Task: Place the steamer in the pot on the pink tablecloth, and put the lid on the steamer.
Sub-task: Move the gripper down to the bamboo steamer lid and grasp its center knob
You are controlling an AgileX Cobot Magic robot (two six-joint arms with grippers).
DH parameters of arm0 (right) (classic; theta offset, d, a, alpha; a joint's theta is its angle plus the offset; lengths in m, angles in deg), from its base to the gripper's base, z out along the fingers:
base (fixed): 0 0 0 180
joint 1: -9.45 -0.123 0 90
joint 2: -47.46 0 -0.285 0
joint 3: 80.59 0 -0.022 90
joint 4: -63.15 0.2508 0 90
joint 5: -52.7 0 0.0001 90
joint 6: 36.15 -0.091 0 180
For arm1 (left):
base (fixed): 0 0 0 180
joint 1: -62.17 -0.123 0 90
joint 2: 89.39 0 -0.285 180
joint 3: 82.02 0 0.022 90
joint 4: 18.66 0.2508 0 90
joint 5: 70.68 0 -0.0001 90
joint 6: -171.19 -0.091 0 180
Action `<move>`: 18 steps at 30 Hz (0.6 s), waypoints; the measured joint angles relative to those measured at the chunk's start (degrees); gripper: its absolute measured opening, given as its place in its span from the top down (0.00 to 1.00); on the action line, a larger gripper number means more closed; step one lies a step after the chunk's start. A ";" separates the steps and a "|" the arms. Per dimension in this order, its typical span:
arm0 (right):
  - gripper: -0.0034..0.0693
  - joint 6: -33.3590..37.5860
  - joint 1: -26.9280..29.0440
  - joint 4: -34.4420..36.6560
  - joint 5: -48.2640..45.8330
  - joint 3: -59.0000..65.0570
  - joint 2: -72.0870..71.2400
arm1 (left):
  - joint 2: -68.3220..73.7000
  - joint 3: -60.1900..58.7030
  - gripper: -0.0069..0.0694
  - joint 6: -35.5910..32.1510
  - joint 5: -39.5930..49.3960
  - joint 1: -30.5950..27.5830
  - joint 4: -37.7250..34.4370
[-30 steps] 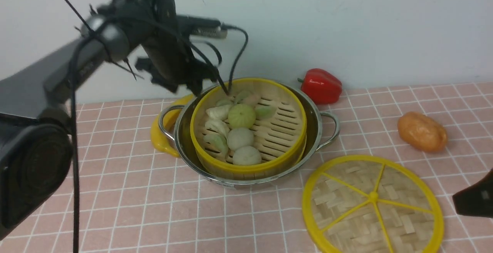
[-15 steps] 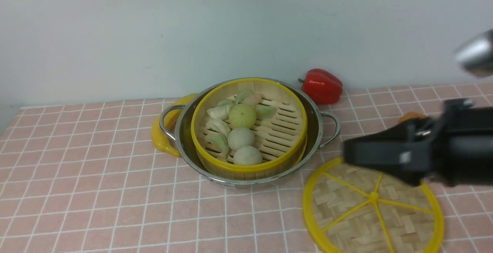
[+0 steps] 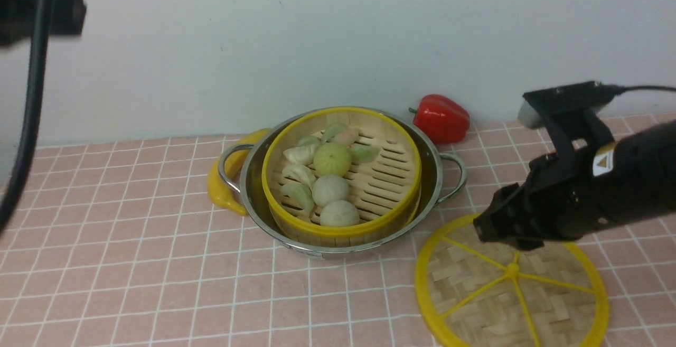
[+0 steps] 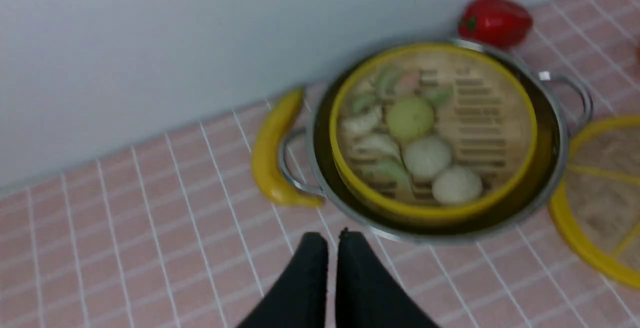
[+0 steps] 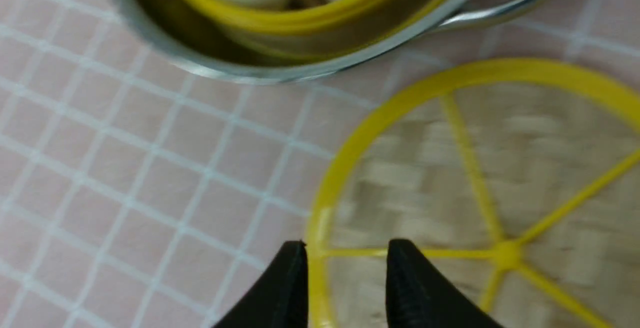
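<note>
The steamer (image 3: 391, 178), with toy buns and dumplings, sits inside the steel pot (image 3: 430, 178) on the pink tablecloth (image 3: 158, 262). The lid (image 3: 507, 294) lies flat on the cloth, right of and nearer than the pot. My right gripper (image 3: 483, 228) hovers at the lid's near-pot edge. In the right wrist view it (image 5: 347, 248) is open, and the lid's (image 5: 480, 168) yellow rim runs between its fingertips. My left gripper (image 4: 332, 238) is shut and empty, high above the cloth, back from the pot (image 4: 555, 133) and steamer (image 4: 480, 118). Only part of it shows at the front view's top left.
A yellow banana (image 3: 216, 188) lies against the pot's left handle. A red pepper (image 3: 441, 117) sits behind the pot by the wall. The wall runs close behind the pot.
My left arm has pulled up and away from the steamer to the top left. My right arm has come in from the right and settled over the lid's edge.
</note>
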 joint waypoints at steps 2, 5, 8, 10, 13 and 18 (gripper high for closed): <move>0.62 -6.11 0.00 -7.62 -4.36 -4.20 2.73 | -6.89 -11.52 0.94 -0.08 -7.42 0.00 -3.44; 0.62 -9.58 0.00 -11.35 -9.00 -6.07 5.45 | -15.75 -25.43 0.94 -0.07 -18.15 0.00 -6.80; 0.62 -10.45 0.00 -12.43 -11.20 -6.20 7.79 | -23.33 -37.06 0.94 -0.07 -26.97 0.00 -9.68; 0.62 -10.64 0.00 -12.43 -11.41 -6.20 9.63 | -28.45 -44.42 0.94 -0.07 -32.01 0.00 -11.55; 0.62 -10.77 0.00 -12.75 -11.29 -6.20 12.17 | -34.32 -51.78 0.94 -0.07 -35.73 0.00 -12.99; 0.62 -10.94 0.00 -13.95 -9.48 -6.20 16.25 | -40.43 -57.13 0.94 -0.07 -36.73 0.00 -13.70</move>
